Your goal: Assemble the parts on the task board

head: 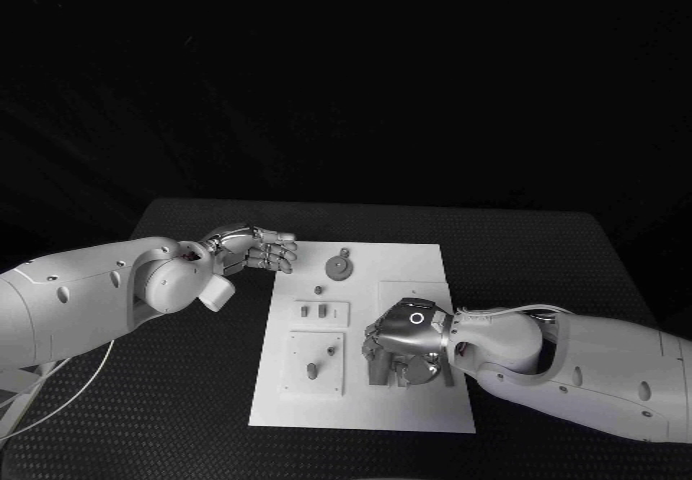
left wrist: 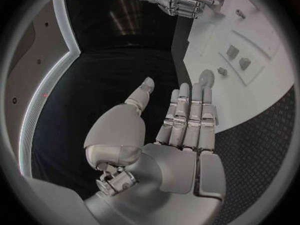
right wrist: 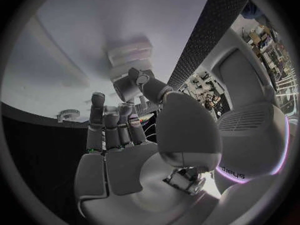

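The white task board (head: pixel 411 262) lies in the middle of the table, also seen in the left wrist view (left wrist: pixel 262 15). On its far part lies a round disc part (head: pixel 338 266) (left wrist: pixel 206 77); two small block parts (head: pixel 313 312) (left wrist: pixel 238 57) sit in a raised panel, and a peg part (head: pixel 313 370) stands in the near-left panel. My left hand (head: pixel 257 250) (left wrist: pixel 181 135) hovers at the board's far left corner, fingers straight, holding nothing. My right hand (head: pixel 404 342) (right wrist: pixel 125 145) (left wrist: pixel 184 0) is low over the board's near right; its fingers are bent, thumb closed toward them, a grey cylindrical part gripped between.
A tiny part (head: pixel 319 291) lies between the disc and the block panel. The black textured table (head: pixel 173 400) surrounds the board, with bare room on both sides. The disc, a toothed round piece (right wrist: pixel 65 116), sits on the board nearer my left hand.
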Tool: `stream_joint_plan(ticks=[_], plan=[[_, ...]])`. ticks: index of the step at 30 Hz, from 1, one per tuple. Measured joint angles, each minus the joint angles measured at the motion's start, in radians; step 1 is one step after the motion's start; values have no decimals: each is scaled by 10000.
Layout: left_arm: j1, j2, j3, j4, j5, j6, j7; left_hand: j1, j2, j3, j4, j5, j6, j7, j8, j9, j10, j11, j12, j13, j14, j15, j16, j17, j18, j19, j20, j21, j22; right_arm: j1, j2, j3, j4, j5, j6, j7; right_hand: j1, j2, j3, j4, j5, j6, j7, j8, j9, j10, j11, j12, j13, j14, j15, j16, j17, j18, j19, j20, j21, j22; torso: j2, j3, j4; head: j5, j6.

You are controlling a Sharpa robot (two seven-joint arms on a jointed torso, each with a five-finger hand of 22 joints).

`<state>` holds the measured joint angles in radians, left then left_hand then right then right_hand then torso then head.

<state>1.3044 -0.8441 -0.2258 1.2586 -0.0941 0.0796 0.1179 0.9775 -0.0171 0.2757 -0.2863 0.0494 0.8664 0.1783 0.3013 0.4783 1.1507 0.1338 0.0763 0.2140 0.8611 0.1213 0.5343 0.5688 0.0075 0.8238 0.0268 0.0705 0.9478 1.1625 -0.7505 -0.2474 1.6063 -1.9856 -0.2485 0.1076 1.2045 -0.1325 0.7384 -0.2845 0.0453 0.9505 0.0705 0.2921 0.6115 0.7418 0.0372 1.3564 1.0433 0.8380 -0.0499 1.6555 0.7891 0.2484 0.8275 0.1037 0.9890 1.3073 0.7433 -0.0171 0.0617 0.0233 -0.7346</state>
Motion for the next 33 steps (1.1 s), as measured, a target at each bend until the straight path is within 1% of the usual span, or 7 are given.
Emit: stream_joint_plan(ticks=[2,9,12,16,24,29,33], plan=[[0,-1,0,0,0,3,-1,0,0,0,0,0,0,0,0,0,0,0,0,0,0,0,0,0,-1,0,0,0,0,0,-12,0,19,30,-22,12,33,34,0,0,-16,0,0,0,0,0,0,20,-14,0,0,0,0,-1,35,-35,0,0,0,0,-1,7,5],[0,-8,-1,-2,0,11,-6,0,0,0,0,0,0,0,0,0,0,0,0,-1,0,0,0,-1,-1,0,0,0,0,40,-90,2,142,149,-70,77,38,41,26,-29,-30,-1,-1,0,0,0,0,20,-26,0,0,0,0,0,35,-36,0,3,0,1,-4,12,8],[0,-4,-2,-4,0,17,-7,0,0,0,0,0,0,0,0,0,0,0,0,-1,0,0,0,-1,-1,0,0,0,0,101,-121,1,195,196,-94,105,38,43,25,-30,-31,-1,0,0,-1,0,0,20,-27,0,0,0,1,-1,35,-36,0,8,1,2,-8,15,0],[0,1,-2,-8,0,25,-8,0,0,0,0,0,0,0,0,0,0,0,0,-2,0,0,0,-2,0,0,0,0,0,240,-116,4,215,237,-108,125,61,68,15,-40,-37,-1,0,0,-1,0,0,20,-37,-1,0,0,1,-1,35,-36,0,8,1,2,-9,15,-3],[0,7,-3,-32,0,44,-13,0,0,0,0,0,0,0,0,0,0,0,0,7,0,0,0,7,0,0,0,0,0,374,-194,2,361,335,-109,163,46,83,11,-44,-38,-1,0,0,-1,0,1,20,-41,-1,0,0,1,-1,35,-36,0,7,1,4,-9,2,-3],[0,23,-4,-33,0,59,-16,0,0,0,0,0,0,0,0,0,0,0,0,6,0,0,0,6,-1,0,0,0,0,387,-215,3,427,433,-37,198,24,104,29,-80,-37,-1,0,0,-1,-1,1,20,-47,-1,1,0,1,-1,35,-36,0,6,1,2,-8,-18,-4],[0,22,-4,-33,1,71,-20,0,0,0,0,0,0,0,0,0,0,0,0,6,0,0,0,6,0,0,0,0,0,388,-214,3,448,510,125,211,24,104,39,-70,11,-1,0,0,-1,-1,1,19,-57,-1,1,0,2,-1,34,-36,0,6,1,1,-8,-20,-12]])
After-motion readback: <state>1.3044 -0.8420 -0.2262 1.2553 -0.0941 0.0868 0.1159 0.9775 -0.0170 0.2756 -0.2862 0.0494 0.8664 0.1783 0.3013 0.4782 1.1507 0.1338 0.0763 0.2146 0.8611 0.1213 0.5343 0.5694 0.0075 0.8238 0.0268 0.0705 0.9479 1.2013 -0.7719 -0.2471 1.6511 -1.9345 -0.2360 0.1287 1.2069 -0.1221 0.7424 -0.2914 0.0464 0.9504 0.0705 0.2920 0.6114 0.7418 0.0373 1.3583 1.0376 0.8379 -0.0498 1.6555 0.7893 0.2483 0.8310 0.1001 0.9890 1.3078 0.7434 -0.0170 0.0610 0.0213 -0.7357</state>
